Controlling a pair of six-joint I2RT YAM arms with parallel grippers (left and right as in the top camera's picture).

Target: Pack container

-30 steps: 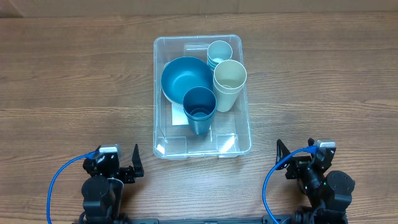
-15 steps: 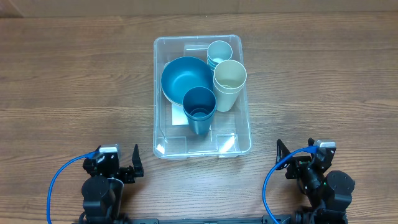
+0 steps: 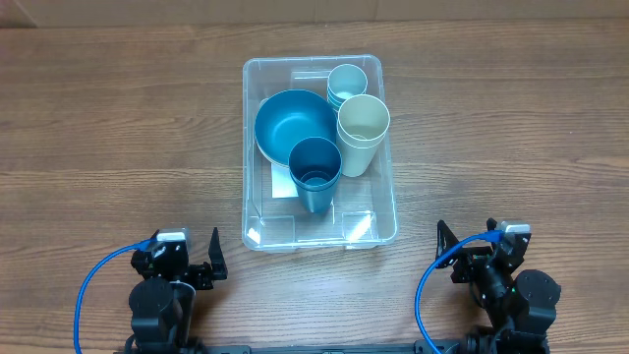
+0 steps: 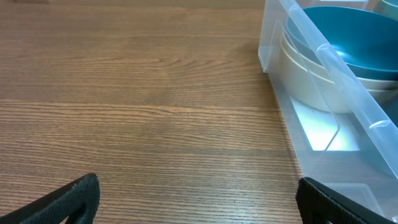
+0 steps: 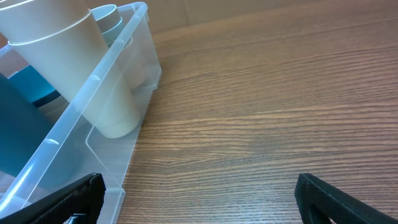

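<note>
Nothing moved — container [image 3: 356, 225] beyond left hand [image 3: 184, 248], right hand [image 3: 476, 242].

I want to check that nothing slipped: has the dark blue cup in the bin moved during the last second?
No. The dark blue cup stands in the same place relative to the bin and the beige cup beside it.

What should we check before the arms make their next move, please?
1. Left gripper open, holding nothing: ok.
2. Right gripper open, holding nothing: ok.
3. Round blue bowl inside the large clear rectangular plastic container: ok.
4. Dark blue cup, cream cup and pale teal cups inside the container: ok.
5. Both grippers apart from the container: ok.
6. Cups standing stably: cannot tell.
</note>
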